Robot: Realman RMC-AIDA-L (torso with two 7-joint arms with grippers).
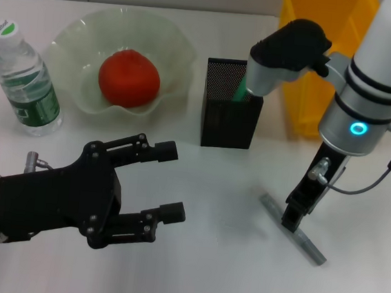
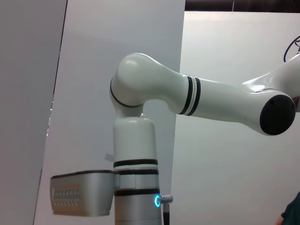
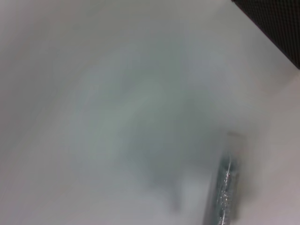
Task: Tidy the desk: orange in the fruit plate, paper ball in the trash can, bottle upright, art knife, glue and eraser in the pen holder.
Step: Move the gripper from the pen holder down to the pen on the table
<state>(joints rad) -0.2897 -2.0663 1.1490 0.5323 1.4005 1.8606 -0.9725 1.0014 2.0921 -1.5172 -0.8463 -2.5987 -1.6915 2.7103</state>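
**Knife pickup at risk: thin tool lying flat under the right gripper**

While the right gripper (image 1: 292, 220) stands straight down on the art knife (image 1: 293, 228), watch the contact closely. You cannot tell from the head view whether its fingers are pinching the handle or merely straddling it, and the right wrist view gives only a smeared strip of the knife.

Going left to right across the desk:

- One bottle (image 1: 24, 79), far left, already upright.
- One fruit plate (image 1: 178, 49) with one orange (image 1: 128, 78) sitting inside it.
- The left gripper (image 1: 170, 183), near left, hovers with fingers spread wide and holds nothing (it looks idle).
- One pen holder (image 1: 230, 114), centre, with something green (image 1: 240, 92) poking out of its right side, likely the glue, though you cannot be sure.
- One art knife, near right, flat on the desk (image 1: 204, 272) and angled away from the holder.
- One yellow bin (image 1: 315, 54), far right, partly hidden by the arm.

No paper ball or eraser is visible.

The main hazard, I'd judge: the knife is thin and flat, so the fingers could skid off it or catch one end, leaving it to swing or drop on the way up. The holder's opening is also narrow and already occupied, so a tilted knife may strike the rim.
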